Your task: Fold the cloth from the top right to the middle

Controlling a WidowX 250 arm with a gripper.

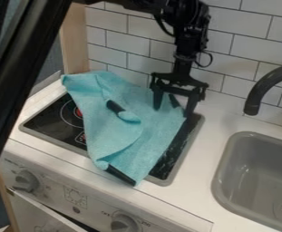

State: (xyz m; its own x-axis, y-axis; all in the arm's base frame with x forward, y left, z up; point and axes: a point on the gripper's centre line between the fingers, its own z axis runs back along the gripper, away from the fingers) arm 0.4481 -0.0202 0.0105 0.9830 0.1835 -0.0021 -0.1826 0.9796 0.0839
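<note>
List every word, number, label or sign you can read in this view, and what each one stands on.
Nothing reads reliably; these marks are too small or blurred:
Beside the left knob: faint lettering.
Beside the right knob: small characters.
Printed panel between the knobs: tiny symbols.
Oven door: faint markings.
Cooktop: small control marks near its front edge.
Cloth: no lettering that I can make out.
</note>
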